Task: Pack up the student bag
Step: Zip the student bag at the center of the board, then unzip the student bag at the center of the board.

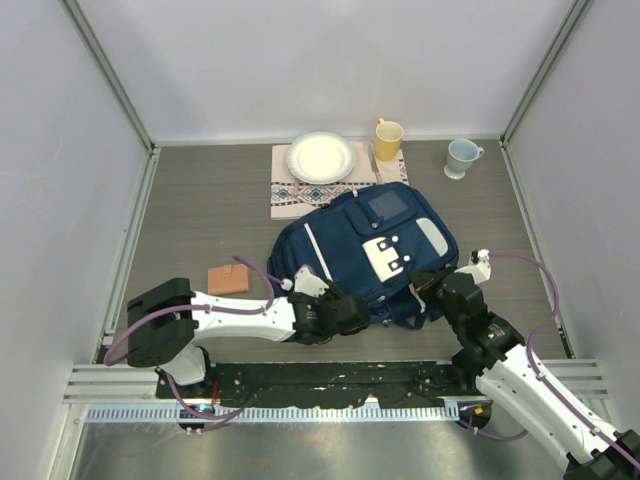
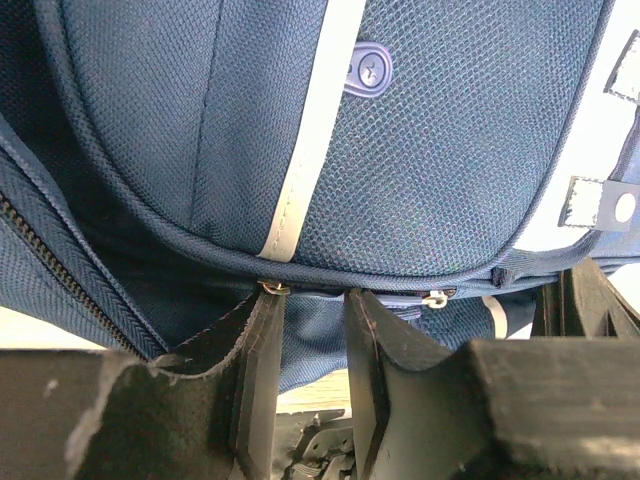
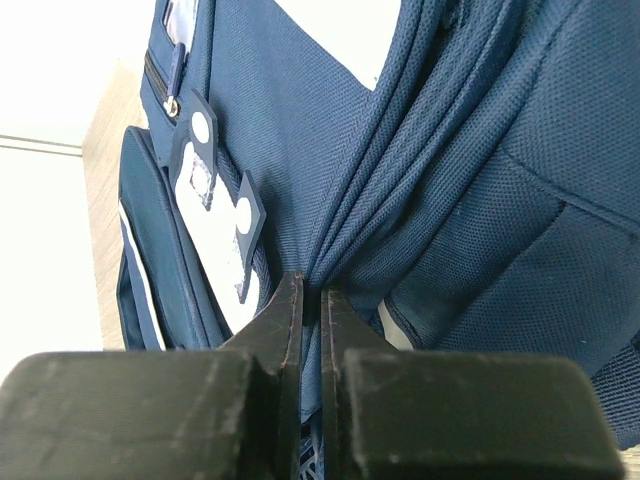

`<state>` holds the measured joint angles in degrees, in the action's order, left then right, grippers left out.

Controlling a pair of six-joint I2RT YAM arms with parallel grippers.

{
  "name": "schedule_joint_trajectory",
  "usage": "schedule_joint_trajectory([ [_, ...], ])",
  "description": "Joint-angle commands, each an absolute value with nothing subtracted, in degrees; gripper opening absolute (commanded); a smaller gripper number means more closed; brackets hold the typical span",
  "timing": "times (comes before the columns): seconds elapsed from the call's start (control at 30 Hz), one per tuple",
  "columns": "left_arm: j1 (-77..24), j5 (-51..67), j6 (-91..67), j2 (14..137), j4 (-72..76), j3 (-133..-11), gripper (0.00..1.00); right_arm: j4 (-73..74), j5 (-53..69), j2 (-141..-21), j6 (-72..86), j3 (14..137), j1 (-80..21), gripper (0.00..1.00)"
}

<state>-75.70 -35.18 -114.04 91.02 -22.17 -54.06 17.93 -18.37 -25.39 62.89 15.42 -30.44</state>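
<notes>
Right claw [image 3: 311, 300] pinching student bag [image 3: 450, 150] fabric, left claw [image 2: 310, 320] parted against it

**Bystander items on the surface**

- Grey wood-grain surface [image 1: 200, 210], pale walls on three sides.
- Far edge: patterned placemat [image 1: 300, 195] lying flat, with a white plate [image 1: 321, 157] on it.
- Yellow mug [image 1: 388, 139] upright at the mat's far right corner.
- Pale blue mug [image 1: 461, 157] upright, right of the mat, apart from it.
- Small flat brown item [image 1: 229, 279] on the left, well apart from the crockery.
</notes>
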Motion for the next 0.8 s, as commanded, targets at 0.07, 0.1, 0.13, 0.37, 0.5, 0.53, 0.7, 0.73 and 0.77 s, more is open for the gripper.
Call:
schedule_joint_trajectory([
  [0.07, -75.15, -44.91, -115.84, 90.18, -30.58, -54.41, 0.23, 20.39, -21.62, -24.79, 60.38, 18.11, -30.59, 0.01],
  [0.1, -75.15, -45.17, -116.27, 89.91, -31.02, -53.97, 0.23, 20.39, -21.45, -24.7, 60.47, 17.93, -30.59, 0.01],
  [0.13, -75.15, -45.52, -116.98, 89.83, -31.29, -53.79, 0.23, 20.04, -21.1, -24.61, 60.73, 17.76, -30.59, 0.01],
  [0.37, -75.15, -47.37, -118.92, 89.3, -32.95, -53.0, 0.37, 19.42, -20.3, -24.61, 61.08, 17.23, -30.59, 0.01],
  [0.5, -75.15, -47.64, -120.23, 89.12, -34.63, -52.65, 0.35, 19.6, -20.39, -24.7, 61.08, 17.23, -30.5, 0.01],
  [0.53, -75.15, -47.72, -120.58, 89.12, -34.98, -52.56, 0.34, 19.51, -20.39, -24.52, 61.17, 17.23, -30.5, 0.01],
  [0.7, -75.06, -48.6, -121.2, 89.3, -35.68, -52.29, 0.21, 19.6, -20.48, -24.35, 61.35, 16.96, -30.67, 0.01],
  [0.73, -75.15, -48.86, -121.29, 89.3, -35.77, -52.47, 0.18, 19.51, -20.39, -24.35, 61.35, 17.05, -30.59, 0.01],
  [0.77, -75.15, -49.13, -121.29, 89.3, -36.29, -52.56, 0.15, 19.51, -20.3, -24.35, 61.26, 17.05, -30.67, 0.01],
])
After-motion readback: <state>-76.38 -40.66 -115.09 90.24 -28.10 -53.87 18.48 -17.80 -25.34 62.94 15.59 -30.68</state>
